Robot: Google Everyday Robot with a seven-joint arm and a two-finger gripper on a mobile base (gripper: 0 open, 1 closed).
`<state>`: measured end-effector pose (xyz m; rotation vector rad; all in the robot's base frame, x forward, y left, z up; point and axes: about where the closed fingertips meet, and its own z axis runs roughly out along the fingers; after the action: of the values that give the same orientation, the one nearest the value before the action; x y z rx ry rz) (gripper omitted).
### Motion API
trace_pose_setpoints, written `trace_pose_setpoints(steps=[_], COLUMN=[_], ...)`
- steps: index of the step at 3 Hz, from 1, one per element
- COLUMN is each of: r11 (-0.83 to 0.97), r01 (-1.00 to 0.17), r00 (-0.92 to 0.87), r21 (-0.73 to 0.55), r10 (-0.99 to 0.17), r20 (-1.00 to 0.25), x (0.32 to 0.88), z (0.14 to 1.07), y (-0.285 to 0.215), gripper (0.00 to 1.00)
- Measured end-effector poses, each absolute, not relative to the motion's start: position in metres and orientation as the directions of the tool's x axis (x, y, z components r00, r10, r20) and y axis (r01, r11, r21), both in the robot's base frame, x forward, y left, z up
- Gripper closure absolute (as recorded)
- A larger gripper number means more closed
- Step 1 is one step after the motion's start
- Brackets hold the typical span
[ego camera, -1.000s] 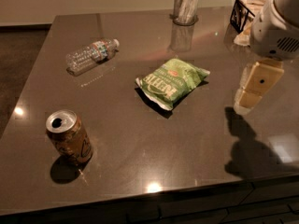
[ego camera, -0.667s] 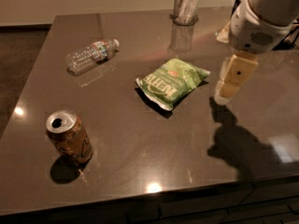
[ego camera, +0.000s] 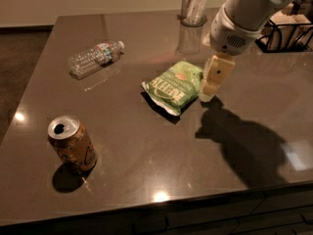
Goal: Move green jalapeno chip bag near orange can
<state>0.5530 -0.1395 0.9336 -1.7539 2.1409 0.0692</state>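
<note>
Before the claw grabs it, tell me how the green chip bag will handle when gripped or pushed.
The green chip bag looks puffed and crinkly, so it probably dents easily and weighs little. Lying flat on the glossy table, it would likely slide, not roll. The claw hangs just beside its edge.

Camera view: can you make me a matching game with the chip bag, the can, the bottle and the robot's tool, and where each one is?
Things:
1. light-green crinkly chip bag
2. orange-brown aluminium can
3. clear plastic water bottle
4. cream robot tool

Places:
A. lying on its side, back left
B. standing upright, front left
C. hanging just right of the bag
D. lying flat in the middle

Pairs: 1-D, 2-B, 3-A, 4-C.
</note>
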Motion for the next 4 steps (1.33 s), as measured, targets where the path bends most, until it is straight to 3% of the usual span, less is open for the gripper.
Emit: trace_pose_setpoints(steps=[4], r11=[0.189], r01=[-0.974], r00=[-0.163], r21=[-0.126], r10=[-0.968], r20=[-0.189], x=[0.61], z=[0.869], y=[-0.118], gripper=[0.0])
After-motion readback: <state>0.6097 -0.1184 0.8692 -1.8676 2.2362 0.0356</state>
